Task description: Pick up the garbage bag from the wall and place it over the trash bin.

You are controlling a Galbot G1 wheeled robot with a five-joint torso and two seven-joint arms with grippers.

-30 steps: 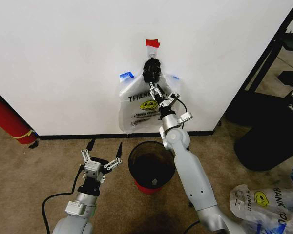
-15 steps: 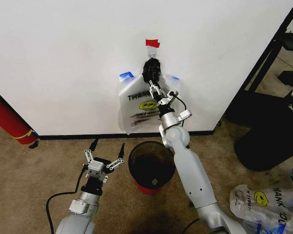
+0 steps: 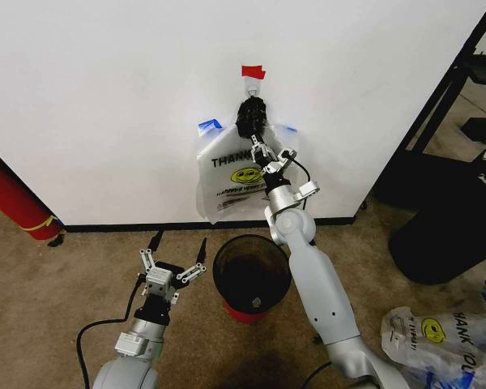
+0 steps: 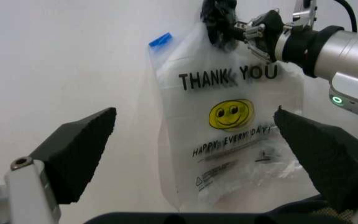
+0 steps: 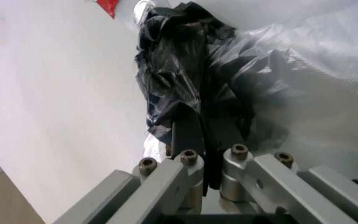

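The garbage bag (image 3: 233,182) hangs flat on the white wall (image 3: 105,97), under a red tape piece (image 3: 253,72). Its top is a black bunch (image 3: 251,118) at the hook. My right gripper (image 3: 256,144) reaches up to that bunch, and the right wrist view shows it shut (image 5: 205,140) on the dark gathered plastic (image 5: 179,84). The left wrist view faces the bag (image 4: 229,135) and the right gripper (image 4: 253,33) at its top. The trash bin (image 3: 251,253) stands on the carpet below the bag. My left gripper (image 3: 180,241) is open, low, just left of the bin.
A red cylinder (image 3: 12,194) leans at the far left by the baseboard. Black furniture (image 3: 445,219) stands to the right. Loose identical bags (image 3: 437,332) lie on the carpet at the lower right. A black cable (image 3: 85,340) trails beside my left arm.
The right gripper has crept slightly up the bag toward the black bunch. The left gripper shifted a little toward the wall and bin early on, then held still.
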